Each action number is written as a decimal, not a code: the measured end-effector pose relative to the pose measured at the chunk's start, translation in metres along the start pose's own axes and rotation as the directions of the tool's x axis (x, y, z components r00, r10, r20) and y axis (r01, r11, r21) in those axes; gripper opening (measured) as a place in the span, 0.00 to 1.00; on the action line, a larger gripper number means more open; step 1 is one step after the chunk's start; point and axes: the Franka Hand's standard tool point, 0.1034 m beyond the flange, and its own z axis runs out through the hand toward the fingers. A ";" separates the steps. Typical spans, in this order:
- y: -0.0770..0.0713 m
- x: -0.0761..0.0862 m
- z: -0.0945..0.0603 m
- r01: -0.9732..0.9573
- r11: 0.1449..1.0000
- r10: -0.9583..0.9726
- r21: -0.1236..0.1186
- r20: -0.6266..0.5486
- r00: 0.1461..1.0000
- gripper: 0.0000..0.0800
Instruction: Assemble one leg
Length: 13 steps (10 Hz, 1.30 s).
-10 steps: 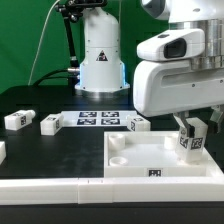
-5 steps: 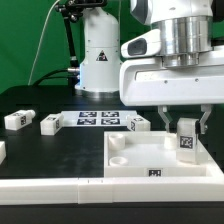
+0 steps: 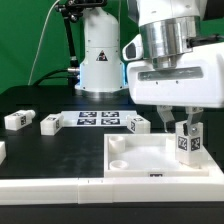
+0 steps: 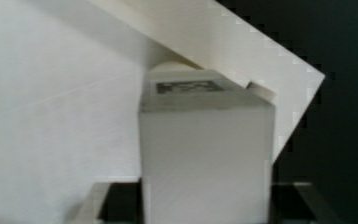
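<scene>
My gripper is shut on a leg, a small white upright block with a black-and-white tag facing the camera. It holds the leg upright over the far right part of the large white panel; I cannot tell if the leg touches the panel. In the wrist view the leg fills the middle between the jaws of the gripper, with the panel behind it. Round sockets show at the panel's left corners.
Three more white legs lie on the black table: one at the exterior view's left, one beside it, one behind the panel. The marker board lies between them. A white rail runs along the front.
The arm's wrist has turned and its body has shifted toward the exterior view's left. The held leg stays over the panel's right part and sits at about the same height.
</scene>
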 end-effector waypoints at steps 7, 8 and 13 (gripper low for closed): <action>-0.006 0.001 0.002 0.290 0.957 -0.290 -0.003 0.016 0.957 0.80; -0.008 0.001 0.003 0.423 0.906 -0.423 -0.001 0.019 0.906 0.81; -0.017 -0.007 0.014 0.835 0.549 -0.830 -0.034 0.093 0.550 0.81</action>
